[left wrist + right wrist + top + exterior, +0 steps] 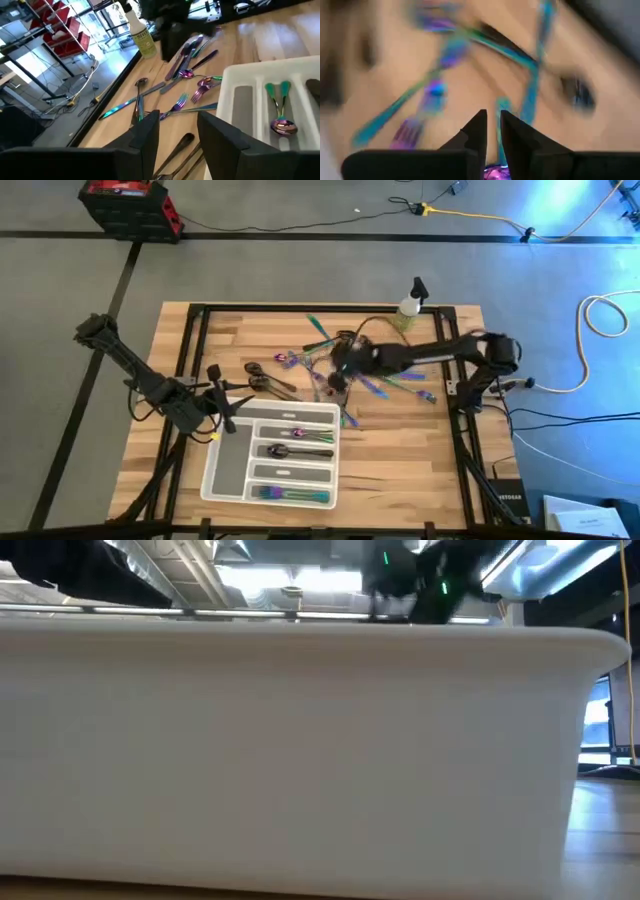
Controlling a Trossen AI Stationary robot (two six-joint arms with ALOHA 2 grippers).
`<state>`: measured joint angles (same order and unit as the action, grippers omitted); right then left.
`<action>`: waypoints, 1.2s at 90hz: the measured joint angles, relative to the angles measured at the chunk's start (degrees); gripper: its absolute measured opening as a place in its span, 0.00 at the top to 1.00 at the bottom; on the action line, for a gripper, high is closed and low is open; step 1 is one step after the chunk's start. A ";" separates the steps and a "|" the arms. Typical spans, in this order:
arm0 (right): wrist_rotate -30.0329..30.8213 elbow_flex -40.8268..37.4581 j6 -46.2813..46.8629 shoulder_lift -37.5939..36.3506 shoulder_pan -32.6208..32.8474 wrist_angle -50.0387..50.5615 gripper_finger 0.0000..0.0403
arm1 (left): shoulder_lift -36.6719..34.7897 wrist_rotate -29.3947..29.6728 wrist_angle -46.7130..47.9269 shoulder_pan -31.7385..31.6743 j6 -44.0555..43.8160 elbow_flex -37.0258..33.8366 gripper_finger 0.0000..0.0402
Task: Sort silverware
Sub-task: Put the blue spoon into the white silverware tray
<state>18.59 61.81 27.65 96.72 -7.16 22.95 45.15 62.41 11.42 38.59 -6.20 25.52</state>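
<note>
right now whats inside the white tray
The tray holds iridescent spoons, dark pieces and more iridescent pieces in separate slots. The long side slot looks bare. The left gripper covers its near corner.

Right hand (335, 375) low, fingers nearly closed; left hand (222, 402) open, idle

"NETGEAR" can be read on the dark box; the spray bottle's (141, 36) yellow label print is too blurred.

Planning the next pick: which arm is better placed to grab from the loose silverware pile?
Right. The right gripper is over the loose silverware pile; the left gripper sits open at the tray corner, farther off.
</note>
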 joint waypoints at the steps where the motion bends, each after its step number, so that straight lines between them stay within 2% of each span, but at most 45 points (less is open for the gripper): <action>1: -0.63 -0.69 2.31 -0.17 -0.47 -0.45 0.91 | 0.00 0.04 0.00 0.00 0.03 0.00 0.70; 8: -7.35 -4.16 14.36 -0.82 -2.84 -3.36 0.91 | 0.00 0.88 -0.05 0.00 0.12 0.00 0.70; 15: -12.70 -6.08 17.59 -0.81 -4.49 -5.21 0.91 | 0.00 1.51 -0.09 0.00 0.14 -0.02 0.70; 26: -13.21 -6.94 21.75 -0.65 -5.00 -8.57 0.91 | 0.00 1.55 -0.15 0.00 -0.02 -0.02 0.70; 39: -13.86 -6.94 21.89 -0.67 -3.50 -9.39 0.91 | 0.00 1.55 -0.16 0.00 -0.08 -0.02 0.70; 60: -6.45 -6.94 22.37 -0.67 1.48 -7.95 0.91 | 0.00 1.54 -0.05 0.00 -0.37 -0.04 0.70; 76: 2.72 -6.94 32.45 -0.65 4.74 -1.32 0.91 | 0.00 1.53 -0.05 0.00 -0.34 -0.04 0.70; 88: 6.06 -6.94 36.51 -0.60 7.61 0.28 0.90 | 0.00 1.53 -0.05 0.00 -0.34 -0.04 0.70; 97: 9.66 -6.94 37.92 -0.60 9.29 -0.39 0.86 | 0.00 1.53 -0.05 0.00 -0.43 -0.04 0.70; 108: 10.99 -6.94 41.25 -0.33 10.68 -0.44 0.73 | 0.00 1.53 -0.02 0.00 -0.43 -0.04 0.70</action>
<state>29.58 54.87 68.90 96.39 3.52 22.51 45.15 63.94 11.40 38.59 -6.63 25.47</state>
